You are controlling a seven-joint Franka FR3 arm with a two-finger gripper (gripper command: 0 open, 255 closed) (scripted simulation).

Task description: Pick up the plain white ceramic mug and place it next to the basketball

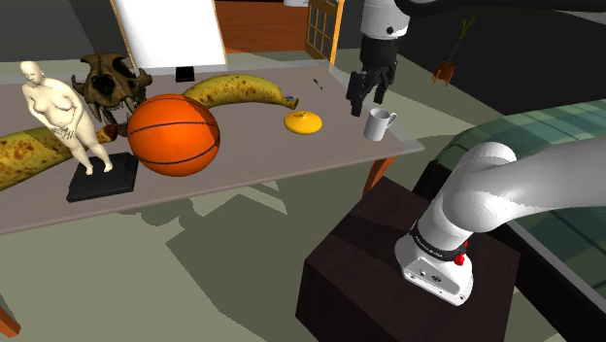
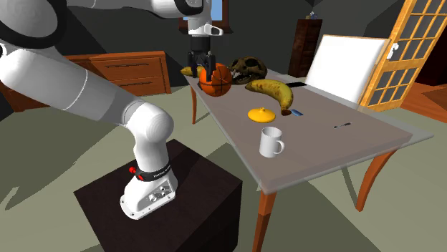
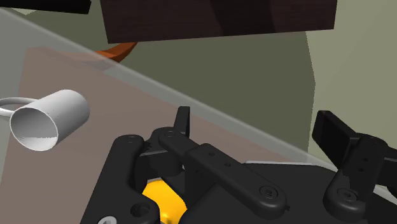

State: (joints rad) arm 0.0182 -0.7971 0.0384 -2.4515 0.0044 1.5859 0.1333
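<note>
My pincer [image 1: 365, 95] hangs wide open over the table [image 1: 272, 160] and holds nothing. The white mug [image 1: 378, 124] stands upright below it, off to one side, apart from my fingers [image 3: 183, 121].

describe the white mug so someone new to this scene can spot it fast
Find the long table with the orange basketball on it. Follow it to the end nearest the robot's stand, past the yellow disc: the mug stands upright there, the only plain white cup with a handle.
</note>
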